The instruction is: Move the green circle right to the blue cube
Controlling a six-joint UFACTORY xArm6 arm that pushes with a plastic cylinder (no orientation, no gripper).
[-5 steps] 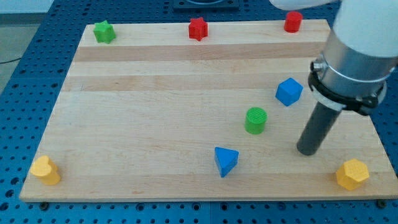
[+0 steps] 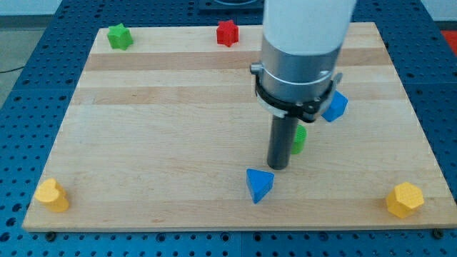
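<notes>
The green circle (image 2: 299,138) is mostly hidden behind my rod; only its right edge shows. The blue cube (image 2: 335,106) lies up and to the right of it, partly covered by the arm's body. My tip (image 2: 278,165) rests on the board just left of and below the green circle, touching or nearly touching it, and above the blue triangular block (image 2: 258,185).
A green star (image 2: 119,36) and a red star (image 2: 227,33) sit along the view's top edge of the wooden board (image 2: 157,128). A yellow block (image 2: 52,195) is at the bottom left and a yellow hexagon (image 2: 404,199) at the bottom right.
My arm has swung from the right of the green circle over to its left side. The red cylinder at the top right is now hidden behind the arm. The blocks look unmoved.
</notes>
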